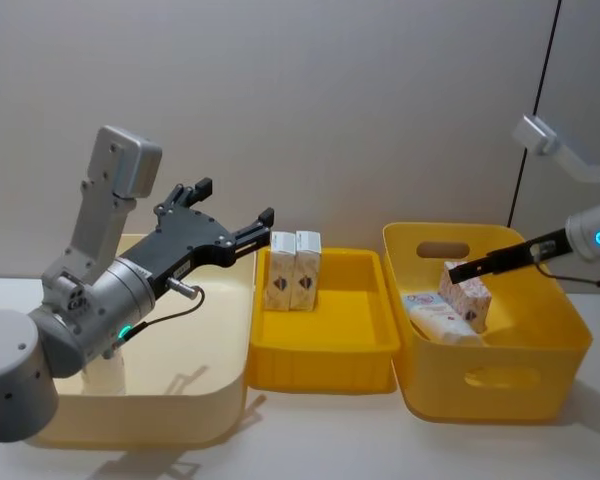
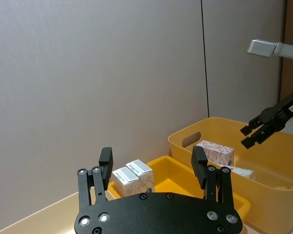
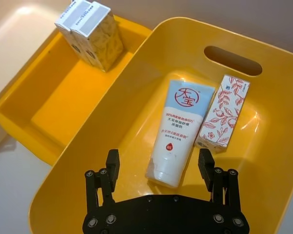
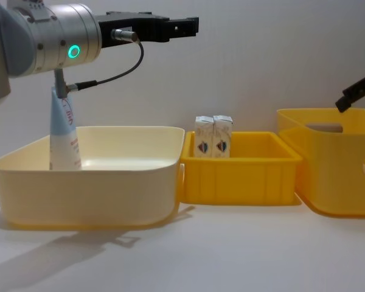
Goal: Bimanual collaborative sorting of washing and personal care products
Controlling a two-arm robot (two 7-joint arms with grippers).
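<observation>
— Where are the products?

— I see a tube (image 3: 178,131) lying flat beside a carton (image 3: 223,111) in the deep yellow bin (image 1: 570,330). Two cartons (image 1: 292,270) stand upright in the shallow yellow tray (image 1: 325,365). Another tube (image 4: 64,131) stands in the cream bin (image 4: 85,194).

— Grippers?

— My right gripper (image 3: 158,166) hangs spread, empty, over the lying tube. My left gripper (image 2: 151,163) is spread above the cream bin.

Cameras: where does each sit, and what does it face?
Head: high, looking down at cream bin, both arms.
Chest: low, side-on; upright tube.
Left wrist: behind the open left gripper, facing paired cartons.
Right wrist: above the open right gripper, lying tube.
Shared: the paired cartons.
</observation>
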